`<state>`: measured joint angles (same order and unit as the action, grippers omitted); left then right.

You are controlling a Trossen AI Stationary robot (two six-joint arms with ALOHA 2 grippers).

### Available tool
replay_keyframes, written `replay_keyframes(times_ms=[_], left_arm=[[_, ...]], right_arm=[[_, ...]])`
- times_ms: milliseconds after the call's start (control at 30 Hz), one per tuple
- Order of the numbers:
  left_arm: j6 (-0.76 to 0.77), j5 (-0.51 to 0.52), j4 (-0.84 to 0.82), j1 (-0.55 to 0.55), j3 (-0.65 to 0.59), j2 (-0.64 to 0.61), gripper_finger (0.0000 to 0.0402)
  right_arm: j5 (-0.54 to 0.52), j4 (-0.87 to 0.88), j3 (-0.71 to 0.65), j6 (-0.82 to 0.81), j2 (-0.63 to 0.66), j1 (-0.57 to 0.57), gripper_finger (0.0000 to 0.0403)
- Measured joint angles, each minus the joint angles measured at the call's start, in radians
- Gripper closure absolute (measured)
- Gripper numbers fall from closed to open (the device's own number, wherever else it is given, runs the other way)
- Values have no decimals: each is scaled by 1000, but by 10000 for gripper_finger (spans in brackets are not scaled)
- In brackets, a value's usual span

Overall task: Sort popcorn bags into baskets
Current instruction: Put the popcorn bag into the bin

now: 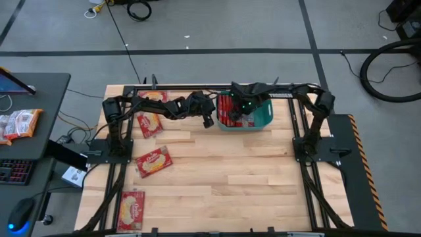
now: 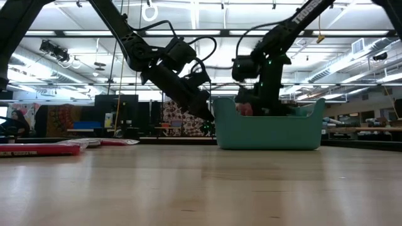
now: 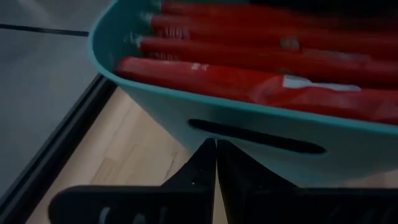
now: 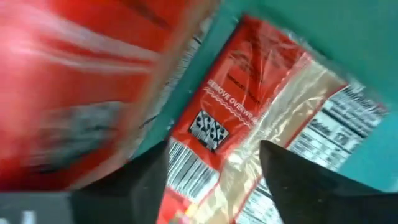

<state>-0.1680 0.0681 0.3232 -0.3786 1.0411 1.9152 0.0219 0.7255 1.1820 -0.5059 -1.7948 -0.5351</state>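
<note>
At the bench's far edge, high view: tub point(image 1: 263, 118) packed with bags point(image 1: 227, 109); right gripper point(image 1: 242, 108) above it, left gripper point(image 1: 209, 121) just beside its wall. 4 bags point(image 1: 153, 161) elsewhere on the bench. Left wrist: fingers point(image 3: 199, 174) shut, empty, at tub wall. Right wrist: fingers point(image 4: 298, 174) parted over a bag point(image 4: 249, 124), holding nothing.

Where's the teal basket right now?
High view: the teal basket sits at the table's far edge, right of centre, with the right gripper over it and the left gripper beside it.
</note>
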Motion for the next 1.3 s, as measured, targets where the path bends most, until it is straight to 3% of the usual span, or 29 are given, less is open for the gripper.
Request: replay_keyframes(times_ms=[167,300,400,600,667,900,1067,1167,1300], left_arm=[[1,0,0,0,0,0,381],[0,-1,0,2,0,0,381],[0,-1,0,2,0,0,381],[0,0,0,2,0,0,381],[0,0,0,2,0,0,381],[0,-4,-32,-3,0,0,381],[0,-2,-36,-5,0,0,381],[0,-2,-35,-5,0,0,381],[0,-2,-35,-4,0,0,381]], right_arm=[[-44,22,6,-80,-70,6,88],[-46,34,8,-99,-104,6,108],[-61,26,7,-119,-106,6,170],[-62,14,7,-67,-102,-17,345],[-43,21,7,-34,-96,-32,385],[45,54,-9,31,59,-93,398],[180,32,-6,129,206,-136,400],[284,-52,-8,177,267,-148,400],[413,-291,-121,200,325,-150,401]])
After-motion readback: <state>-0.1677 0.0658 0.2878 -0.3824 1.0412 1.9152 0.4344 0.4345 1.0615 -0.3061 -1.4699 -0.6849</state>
